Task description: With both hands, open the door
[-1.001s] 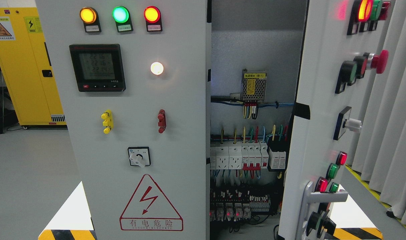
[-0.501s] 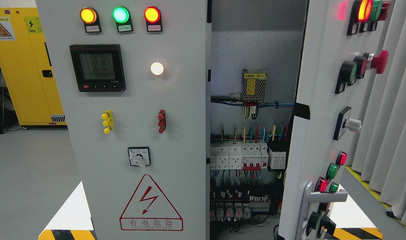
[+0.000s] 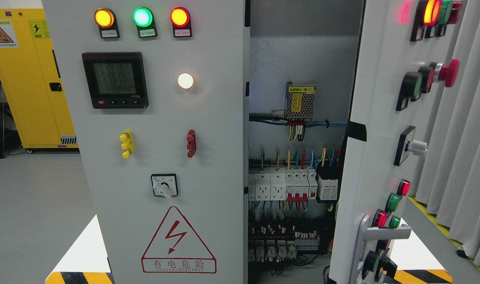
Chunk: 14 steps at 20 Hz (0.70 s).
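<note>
Nothing in view moved since earlier frame; right door [image 3: 376,130] swung open, left door [image 3: 161,150] shut; neither hand visible

Grey floor [image 3: 31,205], yellow cabinet [image 3: 35,83] left, pale curtain [image 3: 460,157] right

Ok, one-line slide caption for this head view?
Grey electrical cabinet's right door swung open, exposing white circuit breakers and coloured wiring; left door shut; no robot hands visible.
</note>
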Each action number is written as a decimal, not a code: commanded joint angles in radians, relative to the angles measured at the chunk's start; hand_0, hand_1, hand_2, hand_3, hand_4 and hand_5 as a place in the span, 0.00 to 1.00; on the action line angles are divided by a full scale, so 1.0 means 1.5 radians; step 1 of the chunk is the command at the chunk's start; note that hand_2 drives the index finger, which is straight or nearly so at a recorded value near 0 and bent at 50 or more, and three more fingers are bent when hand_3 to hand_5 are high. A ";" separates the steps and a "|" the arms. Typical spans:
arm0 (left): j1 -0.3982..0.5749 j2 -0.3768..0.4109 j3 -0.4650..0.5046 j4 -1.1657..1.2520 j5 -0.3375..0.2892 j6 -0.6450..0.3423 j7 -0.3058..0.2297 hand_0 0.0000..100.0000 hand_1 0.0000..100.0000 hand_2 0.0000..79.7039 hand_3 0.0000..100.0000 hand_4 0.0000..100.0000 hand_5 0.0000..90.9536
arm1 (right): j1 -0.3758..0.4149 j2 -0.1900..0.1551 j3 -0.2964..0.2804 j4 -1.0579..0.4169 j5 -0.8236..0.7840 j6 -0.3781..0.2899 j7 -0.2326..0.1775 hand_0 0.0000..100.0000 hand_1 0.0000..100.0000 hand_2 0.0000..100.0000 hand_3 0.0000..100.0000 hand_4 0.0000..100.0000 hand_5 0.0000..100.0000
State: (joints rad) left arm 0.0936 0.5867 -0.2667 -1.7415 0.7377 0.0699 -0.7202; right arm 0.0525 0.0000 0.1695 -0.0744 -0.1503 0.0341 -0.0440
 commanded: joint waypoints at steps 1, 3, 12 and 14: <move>-0.153 0.008 -0.120 -0.120 0.036 0.054 0.000 0.12 0.56 0.00 0.00 0.00 0.00 | 0.004 -0.016 -0.003 -0.002 0.000 0.000 0.000 0.00 0.50 0.04 0.00 0.00 0.00; -0.200 -0.013 -0.119 -0.120 0.071 0.107 0.001 0.12 0.56 0.00 0.00 0.00 0.00 | 0.004 -0.017 -0.003 -0.001 0.000 0.000 0.000 0.00 0.50 0.04 0.00 0.00 0.00; -0.459 -0.157 -0.114 -0.067 0.111 0.263 0.002 0.12 0.56 0.00 0.00 0.00 0.00 | 0.004 -0.016 -0.003 0.000 0.000 0.000 0.000 0.00 0.50 0.04 0.00 0.00 0.00; -0.523 -0.169 -0.110 -0.026 0.113 0.271 0.001 0.12 0.56 0.00 0.00 0.00 0.00 | 0.004 -0.016 -0.003 -0.001 0.000 0.000 0.000 0.00 0.50 0.04 0.00 0.00 0.00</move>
State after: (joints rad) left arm -0.4488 0.4804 -0.3926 -1.8411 0.8708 0.4348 -0.7190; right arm 0.0578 0.0000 0.1667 -0.0752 -0.1503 0.0341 -0.0437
